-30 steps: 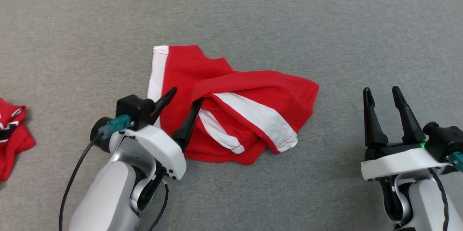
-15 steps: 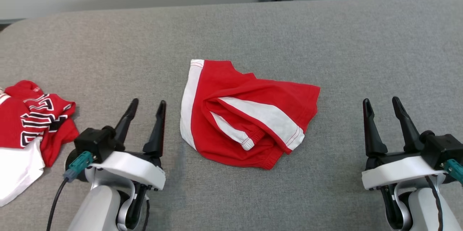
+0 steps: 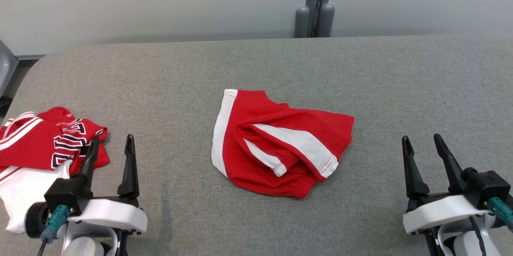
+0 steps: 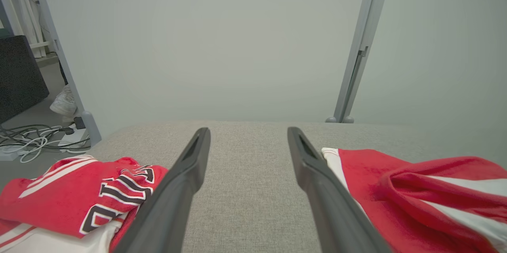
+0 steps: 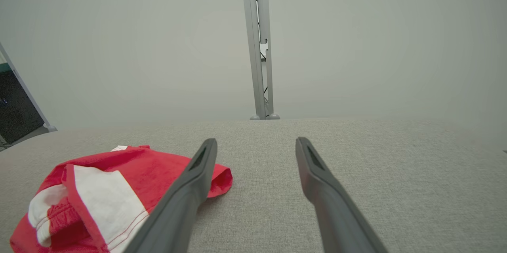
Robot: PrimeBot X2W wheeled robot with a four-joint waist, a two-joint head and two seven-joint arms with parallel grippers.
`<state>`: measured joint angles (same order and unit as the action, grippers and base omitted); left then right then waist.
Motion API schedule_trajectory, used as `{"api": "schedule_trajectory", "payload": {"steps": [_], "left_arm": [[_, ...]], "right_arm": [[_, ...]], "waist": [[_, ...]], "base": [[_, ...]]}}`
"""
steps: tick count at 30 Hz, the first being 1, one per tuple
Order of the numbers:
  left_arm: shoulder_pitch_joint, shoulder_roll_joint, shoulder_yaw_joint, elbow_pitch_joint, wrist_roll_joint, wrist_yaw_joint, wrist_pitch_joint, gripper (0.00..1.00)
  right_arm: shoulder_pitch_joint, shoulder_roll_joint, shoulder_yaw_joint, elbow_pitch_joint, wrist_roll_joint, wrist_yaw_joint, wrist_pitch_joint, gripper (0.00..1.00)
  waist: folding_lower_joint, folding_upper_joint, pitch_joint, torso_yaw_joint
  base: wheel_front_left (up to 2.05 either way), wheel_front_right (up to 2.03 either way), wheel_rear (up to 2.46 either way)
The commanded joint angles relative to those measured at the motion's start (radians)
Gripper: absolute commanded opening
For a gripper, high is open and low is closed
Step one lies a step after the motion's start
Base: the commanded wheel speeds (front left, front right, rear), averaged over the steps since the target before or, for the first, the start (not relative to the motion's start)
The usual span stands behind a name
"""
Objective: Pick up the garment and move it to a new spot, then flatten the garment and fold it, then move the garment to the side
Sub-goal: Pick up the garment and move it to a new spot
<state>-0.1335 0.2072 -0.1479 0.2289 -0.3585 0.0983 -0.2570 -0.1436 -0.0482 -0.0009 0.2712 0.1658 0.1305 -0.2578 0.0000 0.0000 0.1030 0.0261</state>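
Head view: both pairs of fingers stand wide and empty, the left gripper (image 3: 112, 139) near the table's (image 3: 360, 71) front left corner, the right gripper (image 3: 421, 138) near its front right. Between them, mid-table, the red shorts (image 3: 256, 128) lie crumpled, touched by neither. A red jersey (image 3: 40, 136) sits at the left edge. Placing looks done; flattening, folding and setting aside remain.

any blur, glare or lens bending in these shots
Head view: sharp, even soft light, faint shadow under the crumpled red garment with white stripes. Left wrist view: the grey metal post leans, likely wide-angle distortion; near dark fingers slightly soft. Right wrist view: no glare.
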Motion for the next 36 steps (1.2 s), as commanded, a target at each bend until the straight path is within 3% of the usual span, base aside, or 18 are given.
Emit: {"api": "schedule_trajectory", "payload": {"steps": [1, 13, 36], "left_arm": [[0.016, 0.007, 0.005, -0.009, 0.006, 0.002, -0.004, 1.0], [0.124, 0.026, -0.012, -0.039, 0.025, 0.013, 0.003, 1.0], [0.135, 0.032, -0.036, -0.067, 0.011, 0.03, 0.04, 1.0]], "right_arm": [[0.014, -0.005, -0.005, -0.005, -0.011, 0.0, 0.004, 1.0], [0.089, -0.007, -0.013, -0.044, -0.025, 0.0, 0.04, 1.0], [0.108, -0.005, -0.017, -0.068, -0.016, 0.0, 0.056, 1.0]], "waist": [[0.0, 0.0, -0.015, 0.004], [0.0, 0.0, -0.079, 0.003], [0.0, 0.0, -0.082, -0.004]], "base": [[0.0, 0.0, 0.0], [0.0, 0.0, 0.0], [0.0, 0.0, 0.0]]}}
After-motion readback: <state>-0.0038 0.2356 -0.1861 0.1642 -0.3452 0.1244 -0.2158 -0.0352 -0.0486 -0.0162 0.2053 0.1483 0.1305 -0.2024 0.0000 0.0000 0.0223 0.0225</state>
